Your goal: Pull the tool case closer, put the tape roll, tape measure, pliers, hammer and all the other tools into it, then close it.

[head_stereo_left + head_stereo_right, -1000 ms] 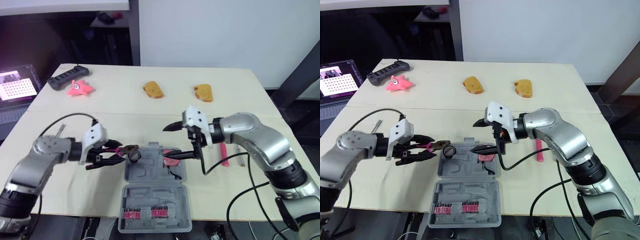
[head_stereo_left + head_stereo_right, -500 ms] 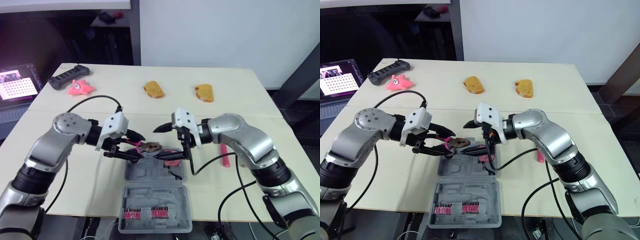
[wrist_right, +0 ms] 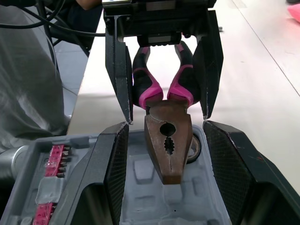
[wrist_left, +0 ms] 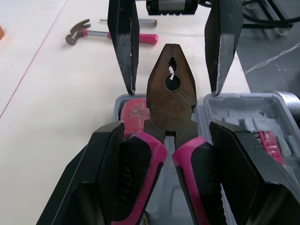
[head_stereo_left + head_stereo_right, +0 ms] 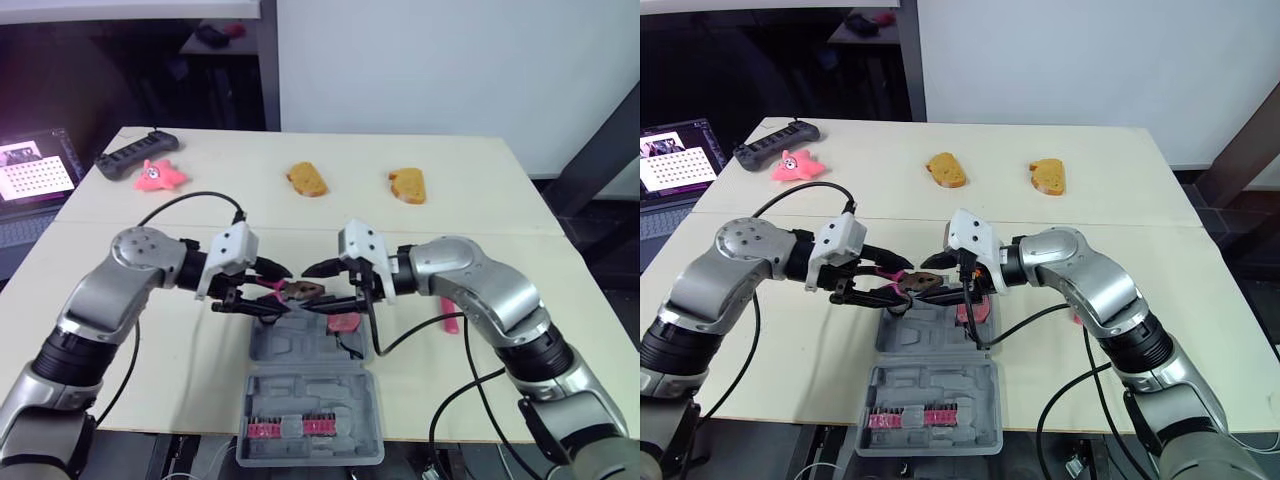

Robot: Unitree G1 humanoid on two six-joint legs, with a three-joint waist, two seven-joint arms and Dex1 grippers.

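So, the pliers (image 4: 171,93) are up in the air right over the far half of the open tool case (image 5: 300,385). The left gripper (image 5: 270,292) is clamped on the pink handles, and the brown head points straight at the right gripper (image 5: 322,288). That one is spread wide, one finger on each side of the head, and as far as I can see it isn't touching it. It reads to me like a handover, or at least a two-handed steadying before the pliers go in. If I'm driving this, I close the right fingers on the metal just past the pivot, squarely on the flat sides so the head can't twist. I only let the left go once that grip looks solid, and I keep everything above the case so a slip lands inside rather than on the table (image 5: 350,230). The hammer (image 4: 110,35) is out on the table past the case and needs packing too. Compared with a second ago, the left arm has swung in from out beside the case, bringing the pliers over it. The right gripper has slid in from the case's right side, so its fingers now bracket the head. Half a second ago they were nearly there, and this is just the last bit of closing in.
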